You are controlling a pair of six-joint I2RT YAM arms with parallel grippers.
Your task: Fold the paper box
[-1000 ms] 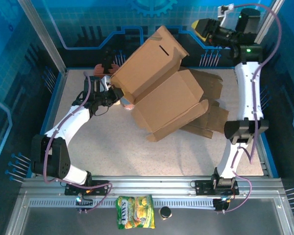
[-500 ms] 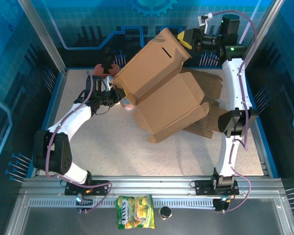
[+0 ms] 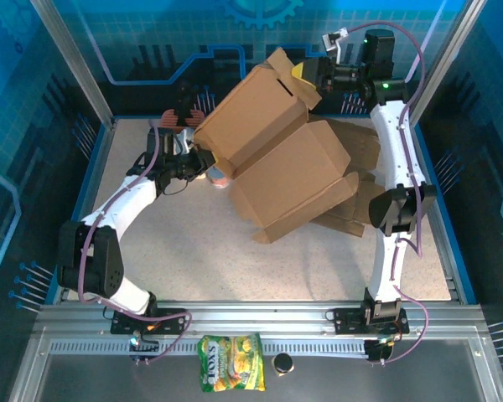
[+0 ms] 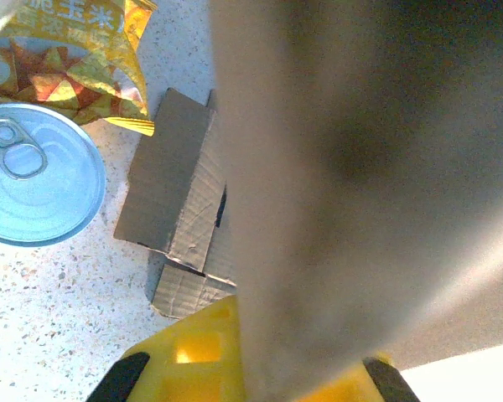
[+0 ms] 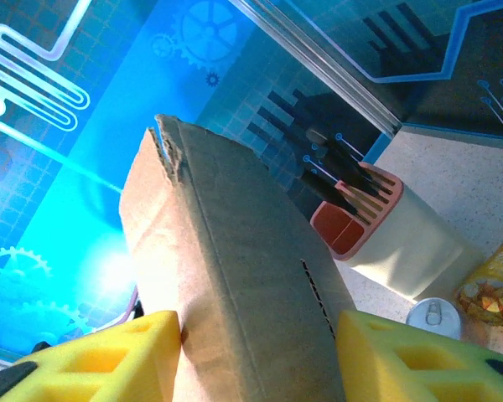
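Observation:
The paper box (image 3: 277, 159), brown cardboard and partly folded, is held tilted above the table, its slotted lid panel pointing to the upper right. My left gripper (image 3: 203, 159) is shut on the box's left edge; in the left wrist view blurred cardboard (image 4: 344, 184) runs between the yellow fingers of the left gripper (image 4: 251, 368). My right gripper (image 3: 306, 74) is at the top flap. In the right wrist view this flap (image 5: 235, 276) stands between the yellow fingers (image 5: 101, 360) of the right gripper (image 5: 260, 352), which is open and straddles it.
A blue can (image 4: 33, 184) and a yellow snack bag (image 4: 75, 50) lie under the box's left side. A pink-and-white pen holder (image 3: 178, 117) stands at the back left. Flat cardboard pieces (image 3: 365, 151) lie at the right. Another snack bag (image 3: 230, 362) sits on the near rail.
My right arm has swung left from the back right corner and its fingers now straddle the box's top flap. The left arm and the box have barely moved.

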